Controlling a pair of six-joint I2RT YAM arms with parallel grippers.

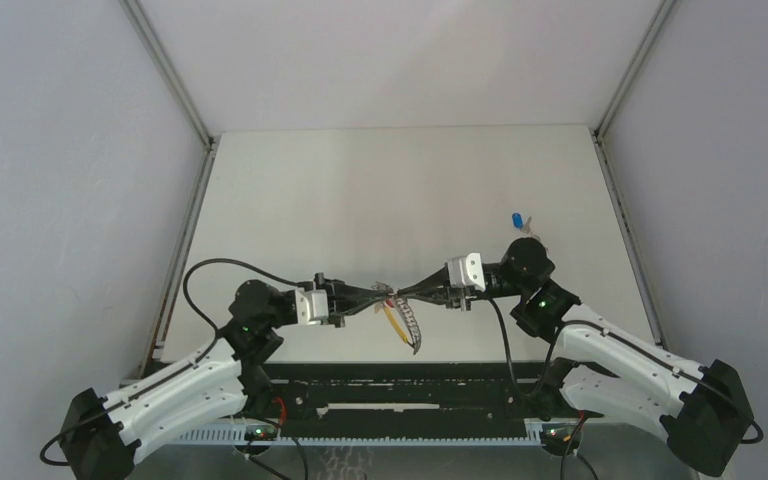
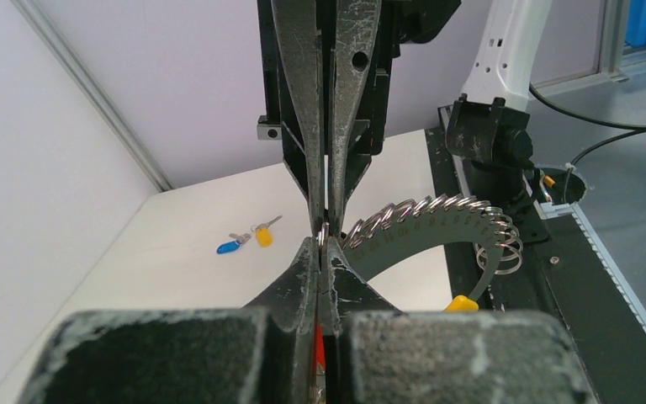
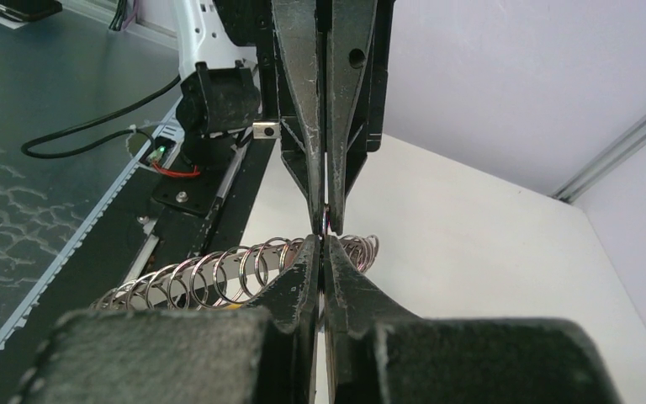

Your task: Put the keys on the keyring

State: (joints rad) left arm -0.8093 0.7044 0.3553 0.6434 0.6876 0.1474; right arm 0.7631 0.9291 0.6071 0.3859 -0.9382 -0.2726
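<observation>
The keyring [image 2: 437,225] is a grey curved strip carrying several metal rings, with a yellow piece [image 2: 463,303] at its low end. In the top view it [image 1: 412,328] hangs below the two grippers, which meet tip to tip above the table. My left gripper [image 2: 324,246] is shut on a thin ring at the strip's end, with a red piece between its fingers. My right gripper [image 3: 324,244] is shut on the same end from the opposite side. A blue key [image 2: 230,247] and a yellow key [image 2: 262,236] lie loose on the table. The blue key [image 1: 516,219] lies just beyond the right wrist.
The white table [image 1: 380,190] is walled on the left, back and right. A black rail with cables [image 1: 400,400] runs along the near edge by the arm bases.
</observation>
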